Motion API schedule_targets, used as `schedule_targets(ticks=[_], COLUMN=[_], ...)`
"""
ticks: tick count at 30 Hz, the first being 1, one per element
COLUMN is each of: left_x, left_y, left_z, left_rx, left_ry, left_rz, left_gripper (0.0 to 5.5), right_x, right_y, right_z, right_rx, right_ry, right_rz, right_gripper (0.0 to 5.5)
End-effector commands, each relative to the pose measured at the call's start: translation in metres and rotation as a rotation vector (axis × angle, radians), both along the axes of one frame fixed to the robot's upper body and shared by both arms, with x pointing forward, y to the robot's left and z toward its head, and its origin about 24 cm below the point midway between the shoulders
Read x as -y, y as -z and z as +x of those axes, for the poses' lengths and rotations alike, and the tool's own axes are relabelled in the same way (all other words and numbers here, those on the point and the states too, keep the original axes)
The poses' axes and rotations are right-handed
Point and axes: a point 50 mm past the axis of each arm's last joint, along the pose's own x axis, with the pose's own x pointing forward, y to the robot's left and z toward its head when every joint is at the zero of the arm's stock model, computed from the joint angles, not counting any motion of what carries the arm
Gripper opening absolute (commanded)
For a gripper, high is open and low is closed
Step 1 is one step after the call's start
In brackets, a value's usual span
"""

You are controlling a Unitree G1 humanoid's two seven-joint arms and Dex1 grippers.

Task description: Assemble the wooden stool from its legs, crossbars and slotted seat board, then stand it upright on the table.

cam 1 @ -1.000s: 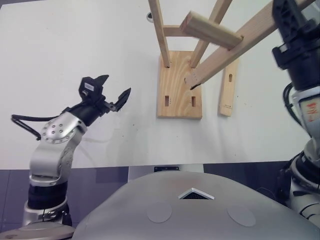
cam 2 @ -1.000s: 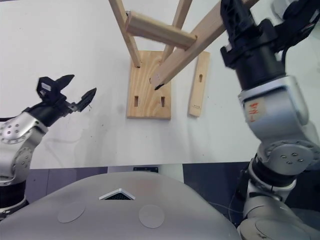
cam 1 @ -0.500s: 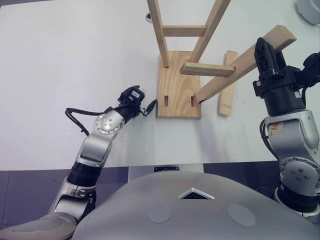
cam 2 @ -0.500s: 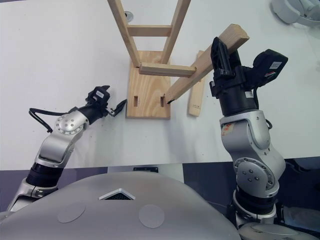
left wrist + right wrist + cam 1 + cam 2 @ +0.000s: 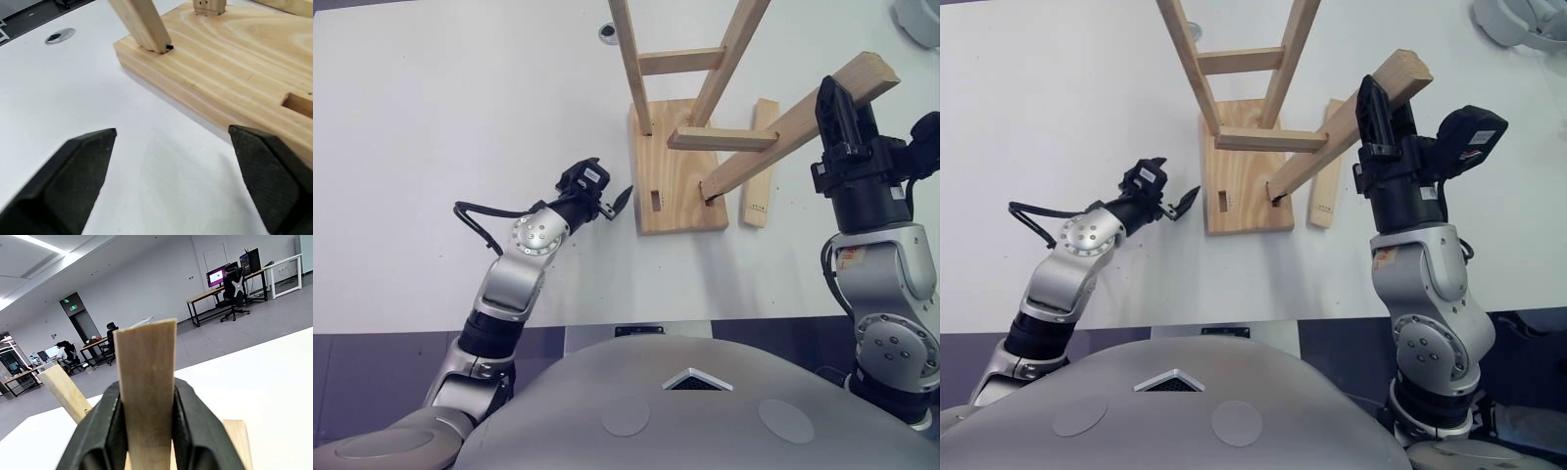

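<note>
The slotted seat board [image 5: 685, 217] lies flat on the white table. Two legs [image 5: 631, 69] [image 5: 734, 49] joined by a crossbar [image 5: 680, 61] stand in its far slots. My right gripper [image 5: 837, 103] is shut on a third leg [image 5: 783, 132], which slants down with its lower end at the near right slot. A crossbar [image 5: 720, 139] sticks out from that leg. In the right wrist view the leg [image 5: 145, 357] sits between the fingers. My left gripper [image 5: 612, 203] is open just off the board's left edge [image 5: 195, 93], low over the table. A loose slotted leg [image 5: 761, 162] lies to the right of the board.
A round grommet [image 5: 607, 31] sits in the tabletop behind the stool. A white object [image 5: 918, 15] lies at the far right corner. The table's front edge [image 5: 636, 321] runs just below both arms.
My right gripper has swung the leg down from high up until its end meets the near right slot. My left gripper has moved right to the board's edge. The board has turned slightly.
</note>
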Motion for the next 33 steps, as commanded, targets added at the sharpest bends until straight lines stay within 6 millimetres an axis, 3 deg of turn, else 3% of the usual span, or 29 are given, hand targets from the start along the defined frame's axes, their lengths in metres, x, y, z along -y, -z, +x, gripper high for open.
schedule_targets(ticks=[1, 7, 12, 16, 21, 25, 33], left_x=[-0.017, -0.018, -0.005, 0.018, 0.042, 0.038, 0.036], left_y=[-0.009, -0.018, -0.025, -0.028, -0.011, 0.01, 0.007], left_z=[-0.001, 0.009, 0.015, 0.022, 0.03, 0.025, 0.013], left_rx=[0.029, 0.087, 0.134, 0.157, 0.068, -0.016, -0.096], left_ry=[-0.056, -0.107, -0.09, -0.002, 0.086, 0.098, 0.089], left_rz=[0.03, -0.01, -0.048, -0.082, -0.068, 0.003, -0.082], left_gripper=[4.21, 4.21, 4.21, 4.21, 4.21, 4.21, 4.21], right_x=[-0.004, 0.001, 0.003, 0.003, 0.002, -0.007, -0.008], right_y=[-0.009, 0.015, 0.01, 0.004, 0.009, 0.011, 0.012], right_z=[-0.007, -0.009, -0.006, -0.001, -0.001, -0.003, -0.008], right_rx=[0.047, -0.033, 0.003, 0.031, -0.003, -0.011, -0.006], right_ry=[-0.051, -0.004, -0.001, -0.007, -0.016, -0.029, 0.066], right_rz=[0.022, -0.021, -0.024, -0.018, -0.073, -0.147, -0.23], right_gripper=[1.05, 1.05, 1.05, 1.05, 1.05, 1.05, 1.05])
